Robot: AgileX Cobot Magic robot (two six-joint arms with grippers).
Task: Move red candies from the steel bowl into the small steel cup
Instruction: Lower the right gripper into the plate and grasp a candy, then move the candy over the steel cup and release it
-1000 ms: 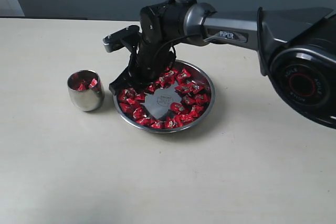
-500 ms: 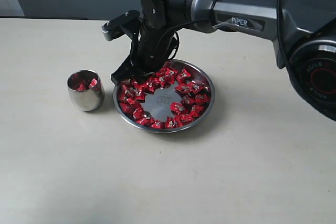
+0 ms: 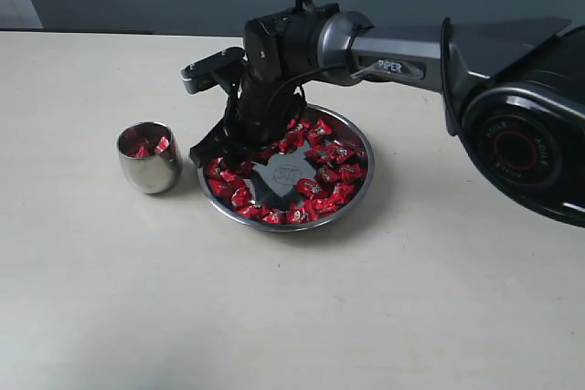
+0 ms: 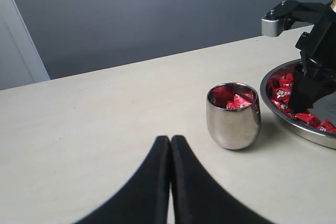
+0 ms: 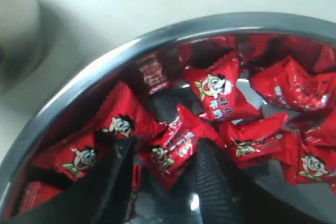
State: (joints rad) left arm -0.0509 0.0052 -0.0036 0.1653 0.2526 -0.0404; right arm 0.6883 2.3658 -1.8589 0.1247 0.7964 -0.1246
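Observation:
The steel bowl (image 3: 368,154) lies mid-table with red candies (image 3: 322,191) ringed around its bare flat bottom. My right gripper (image 3: 234,147) reaches down into the bowl's left side. In the right wrist view its jaws stand apart, open (image 5: 165,149), with one red candy (image 5: 176,141) lying between the two fingers and more candies (image 5: 218,95) beyond, inside the bowl's rim (image 5: 89,74). The small steel cup (image 3: 149,160) stands upright left of the bowl with a few red candies (image 4: 237,101) inside. My left gripper (image 4: 170,139) is shut and empty, well above the table, short of the cup (image 4: 233,121).
The pale table (image 3: 137,299) stretches around both vessels. A dark wall (image 4: 157,9) rises behind the table's far edge. The right arm's big black base joint (image 3: 526,143) fills the right side of the exterior view. The bowl's rim (image 4: 296,128) nearly touches the cup.
The right gripper lifted out of the bowl half a second ago and has come back down into its left side among the candies. Cup and bowl have not moved.

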